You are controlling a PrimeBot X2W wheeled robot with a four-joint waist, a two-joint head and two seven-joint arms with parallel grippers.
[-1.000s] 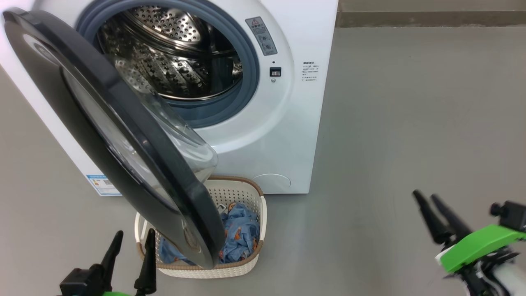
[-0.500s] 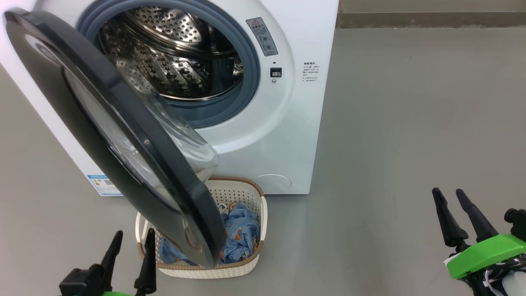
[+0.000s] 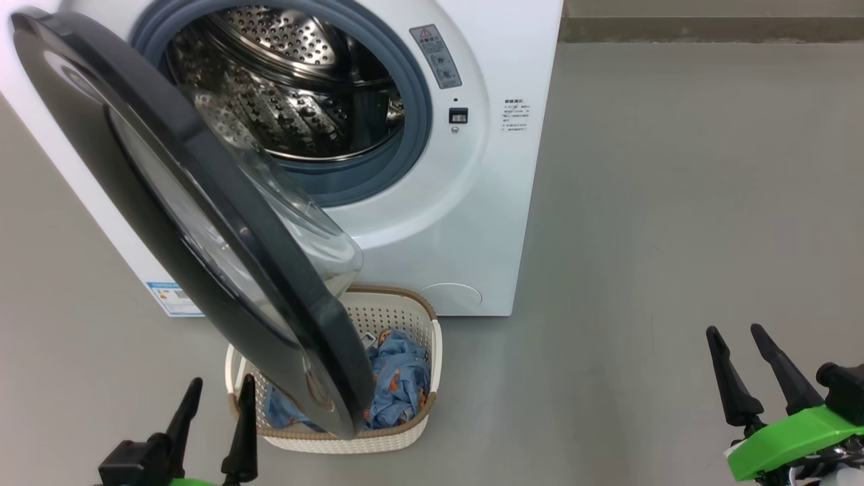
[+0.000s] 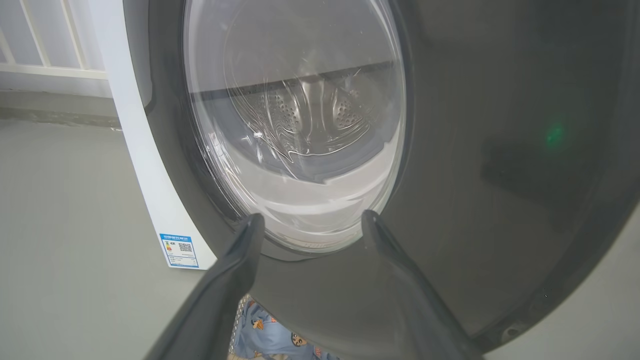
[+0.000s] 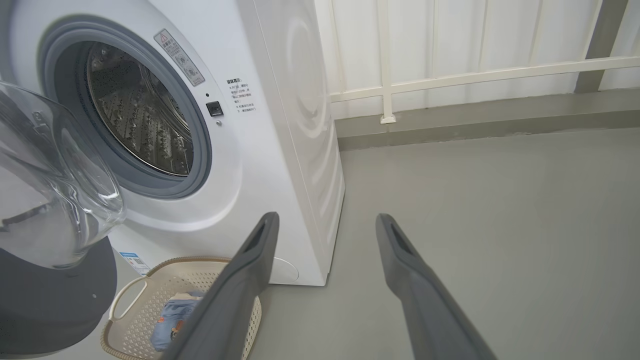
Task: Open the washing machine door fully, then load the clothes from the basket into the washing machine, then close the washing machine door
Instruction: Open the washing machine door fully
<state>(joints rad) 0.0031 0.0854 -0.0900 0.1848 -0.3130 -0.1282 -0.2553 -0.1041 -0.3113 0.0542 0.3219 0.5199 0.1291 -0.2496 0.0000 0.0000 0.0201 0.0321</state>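
Left tool (image 3: 222, 380) level, spread, empty, facing part-open door (image 3: 202, 223) overhanging basket (image 3: 405, 439) of clothes (image 3: 398, 385) just right. Right tool (image 3: 734, 329) spread, empty, washer (image 3: 499, 202) well to its left.

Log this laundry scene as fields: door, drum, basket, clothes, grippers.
door: washing machine door swung open, overlapping the basket in the head view
drum: drum of the washing machine, no clothes seen inside
basket: basket on the floor before the machine
clothes: clothes in the basket
left gripper: left gripper open, empty, near the door
right gripper: right gripper open, empty, away from the machine
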